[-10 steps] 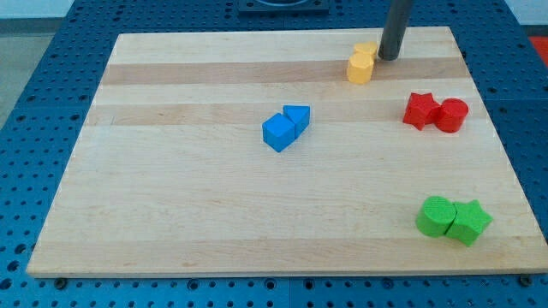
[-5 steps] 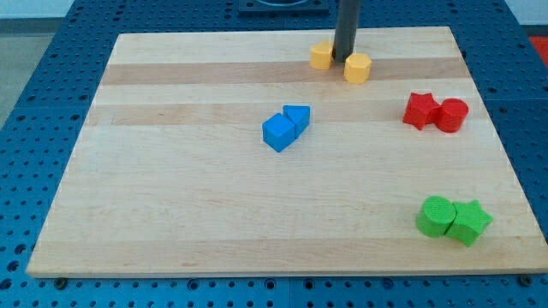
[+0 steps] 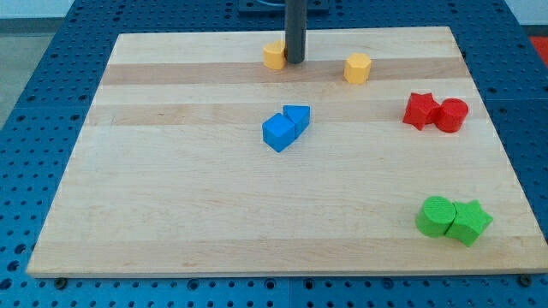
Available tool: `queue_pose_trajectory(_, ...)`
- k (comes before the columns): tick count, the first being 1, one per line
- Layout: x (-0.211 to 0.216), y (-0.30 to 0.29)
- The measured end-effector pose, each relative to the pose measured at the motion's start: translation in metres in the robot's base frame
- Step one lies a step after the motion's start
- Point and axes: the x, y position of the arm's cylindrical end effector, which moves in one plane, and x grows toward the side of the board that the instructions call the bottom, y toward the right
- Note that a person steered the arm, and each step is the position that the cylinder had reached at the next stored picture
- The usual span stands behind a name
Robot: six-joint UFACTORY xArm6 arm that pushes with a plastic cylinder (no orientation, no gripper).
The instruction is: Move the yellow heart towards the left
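The yellow heart (image 3: 274, 56) lies near the view's top edge of the wooden board (image 3: 171, 214), left of centre-top. My tip (image 3: 294, 62) stands right against its right side, touching it. A second yellow block, a hexagon (image 3: 357, 68), sits apart to the right of the tip.
A blue cube (image 3: 278, 133) and a blue triangular block (image 3: 297, 117) touch each other at mid-board. A red star-like block (image 3: 420, 110) and a red cylinder (image 3: 451, 115) sit at the right. A green cylinder (image 3: 436, 216) and a green star-like block (image 3: 469, 222) sit at bottom right.
My tip has moved left along the board's top, pushing the yellow heart left and away from the yellow hexagon, which has stayed put.
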Motion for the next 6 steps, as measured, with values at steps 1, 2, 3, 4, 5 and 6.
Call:
queue_pose_trajectory(1, 0.000, -0.019)
queue_pose_trajectory(2, 0.000, -0.036)
queue_pose_trajectory(3, 0.000, -0.053)
queue_pose_trajectory(4, 0.000, -0.069)
queue_pose_trajectory(5, 0.000, -0.085)
queue_pose_trajectory(6, 0.000, -0.101)
